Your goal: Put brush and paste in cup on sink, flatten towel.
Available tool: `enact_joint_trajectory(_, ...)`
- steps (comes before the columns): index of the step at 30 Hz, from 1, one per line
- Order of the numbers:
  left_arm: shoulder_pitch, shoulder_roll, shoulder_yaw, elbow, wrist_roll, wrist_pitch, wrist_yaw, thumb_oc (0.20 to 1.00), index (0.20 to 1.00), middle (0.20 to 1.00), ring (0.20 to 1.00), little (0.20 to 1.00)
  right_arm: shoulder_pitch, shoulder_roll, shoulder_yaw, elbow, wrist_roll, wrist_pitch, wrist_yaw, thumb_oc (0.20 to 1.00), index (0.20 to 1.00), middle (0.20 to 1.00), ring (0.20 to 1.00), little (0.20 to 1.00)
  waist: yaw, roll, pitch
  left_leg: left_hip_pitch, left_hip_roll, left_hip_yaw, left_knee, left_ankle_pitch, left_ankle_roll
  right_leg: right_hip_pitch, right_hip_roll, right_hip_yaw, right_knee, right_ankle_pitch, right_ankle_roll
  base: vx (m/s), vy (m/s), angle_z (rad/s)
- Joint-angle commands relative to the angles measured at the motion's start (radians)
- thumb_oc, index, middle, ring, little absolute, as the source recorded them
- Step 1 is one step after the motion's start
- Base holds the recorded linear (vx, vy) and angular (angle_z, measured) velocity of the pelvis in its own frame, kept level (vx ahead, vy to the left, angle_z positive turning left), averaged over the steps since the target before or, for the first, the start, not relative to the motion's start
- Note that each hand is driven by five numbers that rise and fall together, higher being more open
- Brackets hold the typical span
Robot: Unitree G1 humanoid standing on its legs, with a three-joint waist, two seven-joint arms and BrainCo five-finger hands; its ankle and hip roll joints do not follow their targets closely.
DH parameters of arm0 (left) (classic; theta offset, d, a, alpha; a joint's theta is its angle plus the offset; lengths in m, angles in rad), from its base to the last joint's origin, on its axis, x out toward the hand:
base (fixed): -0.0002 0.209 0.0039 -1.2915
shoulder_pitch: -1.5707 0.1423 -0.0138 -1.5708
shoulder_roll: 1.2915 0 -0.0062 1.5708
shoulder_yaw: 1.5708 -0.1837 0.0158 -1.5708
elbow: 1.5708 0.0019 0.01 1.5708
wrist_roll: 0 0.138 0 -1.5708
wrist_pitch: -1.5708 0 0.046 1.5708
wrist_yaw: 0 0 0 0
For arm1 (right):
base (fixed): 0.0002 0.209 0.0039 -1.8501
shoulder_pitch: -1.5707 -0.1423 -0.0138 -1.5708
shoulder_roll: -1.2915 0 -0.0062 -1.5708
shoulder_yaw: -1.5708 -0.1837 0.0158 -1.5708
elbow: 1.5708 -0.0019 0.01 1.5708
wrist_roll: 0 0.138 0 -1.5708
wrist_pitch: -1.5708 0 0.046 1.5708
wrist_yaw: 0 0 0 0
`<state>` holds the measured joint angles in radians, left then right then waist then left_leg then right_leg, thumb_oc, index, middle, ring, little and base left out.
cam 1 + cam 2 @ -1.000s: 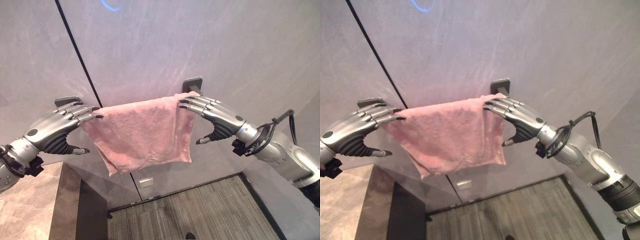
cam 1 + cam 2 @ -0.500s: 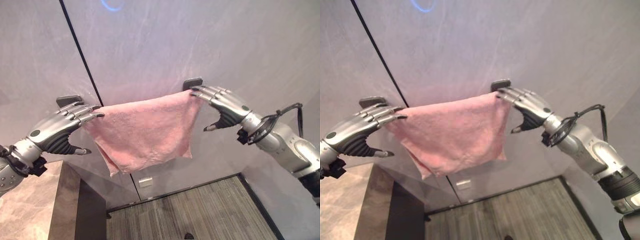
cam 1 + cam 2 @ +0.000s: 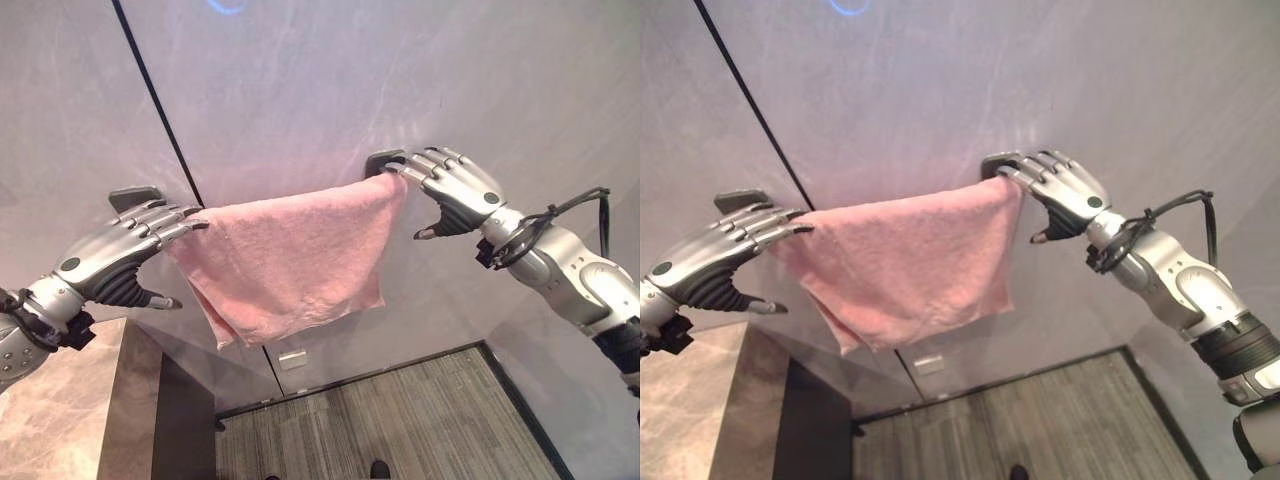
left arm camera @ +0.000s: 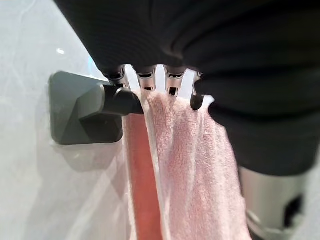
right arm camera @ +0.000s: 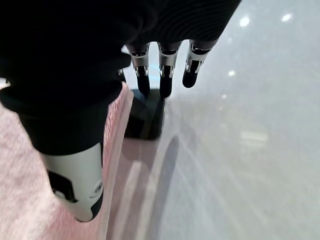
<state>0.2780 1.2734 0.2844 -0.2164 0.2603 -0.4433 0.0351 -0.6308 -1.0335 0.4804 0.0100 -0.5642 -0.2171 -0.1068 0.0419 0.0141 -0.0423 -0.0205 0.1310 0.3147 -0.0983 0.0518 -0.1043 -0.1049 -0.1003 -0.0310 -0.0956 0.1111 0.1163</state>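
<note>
Left eye view, fluffy pink towel (image 3: 290,255) on rail, left hand (image 3: 120,255) and right hand (image 3: 455,190) flat-fingered, released.

A plain pink towel (image 3: 290,260) hangs mid-frame between dark grey wall brackets (image 3: 384,161) on a pale grey marbled wall (image 3: 300,80), above a grey striped floor (image 3: 390,420) at the bottom.

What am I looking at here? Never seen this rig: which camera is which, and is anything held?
A humanoid robot is spreading a pink towel hung over a wall rail. Two pictures come from the stereo camera on its head, two from cameras on its wrists. The left robot hand lays straight fingers on the towel's end beside the left rail bracket. The right robot hand rests straight fingers at the other end, by the right rail bracket. Neither hand grips anything. Below sits a stone countertop.
</note>
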Motion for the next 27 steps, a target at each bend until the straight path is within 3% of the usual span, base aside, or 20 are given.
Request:
enact_joint_trajectory(1, 0.018, -0.038, -0.02, 0.064, 0.061, 0.047, 0.011, 1.0, 1.0, 1.0, 1.0, 1.0, 0.005, 0.003, -0.071, -0.066, 0.027, -0.012, -0.049, 1.0, 1.0, 1.0, 1.0, 1.0, 0.021, -0.044, 0.036, 0.02, 0.027, -0.041, 0.011, -0.012, -0.011, 0.01, -0.08, -0.032, 0.008, 0.041, 0.07, 0.03, 0.014, 0.02)
enact_joint_trajectory(6, -0.004, -0.166, 0.047, 0.084, 0.025, 0.039, 0.183, 1.0, 1.0, 1.0, 1.0, 1.0, 0.178, 0.061, -0.302, -0.169, 0.066, -0.04, -0.201, 1.0, 1.0, 1.0, 1.0, 1.0, 0.02, -0.047, 0.034, 0.022, 0.025, -0.046, 0.011, -0.016, -0.006, 0.015, -0.083, -0.034, 0.008, 0.037, 0.07, 0.0, 0.002, 0.02)
enact_joint_trajectory(11, -0.041, -0.286, 0.091, 0.061, -0.042, 0.04, 0.261, 1.0, 1.0, 1.0, 1.0, 1.0, 0.296, 0.1, -0.417, -0.25, 0.124, -0.05, -0.224, 1.0, 1.0, 1.0, 1.0, 1.0, 0.014, -0.053, 0.025, 0.02, 0.025, -0.052, 0.011, -0.015, -0.005, 0.02, -0.082, -0.039, 0.008, 0.031, 0.066, 0.0, 0.0, 0.0)
enact_joint_trajectory(16, -0.074, -0.489, 0.121, 0.07, -0.135, 0.035, 0.355, 1.0, 1.0, 1.0, 1.0, 1.0, 0.408, 0.183, -0.532, -0.292, 0.173, -0.061, -0.286, 1.0, 1.0, 1.0, 1.0, 1.0, 0.004, -0.061, 0.022, 0.017, 0.026, -0.059, 0.011, -0.016, -0.003, 0.023, -0.081, -0.046, 0.008, 0.027, 0.062, 0.0, -0.002, 0.01)
enact_joint_trajectory(19, -0.036, -0.638, 0.102, 0.018, -0.258, 0.005, 0.31, 1.0, 1.0, 1.0, 1.0, 1.0, 0.539, 0.286, -0.625, -0.31, 0.276, -0.089, -0.298, 1.0, 1.0, 1.0, 1.0, 1.0, -0.005, -0.064, 0.03, 0.01, 0.027, -0.066, 0.011, -0.015, 0.0, 0.023, -0.082, -0.053, 0.008, 0.025, 0.059, 0.0, -0.011, 0.12)
enact_joint_trajectory(27, 0.04, -0.719, 0.007, -0.003, -0.379, 0.01, 0.17, 1.0, 1.0, 1.0, 1.0, 1.0, 0.672, 0.351, -0.639, -0.277, 0.413, -0.109, -0.222, 1.0, 1.0, 1.0, 1.0, 1.0, -0.004, -0.069, 0.039, -0.007, 0.027, -0.078, 0.011, -0.004, -0.001, 0.025, -0.083, -0.073, 0.008, 0.028, 0.056, -0.02, -0.02, 0.12)
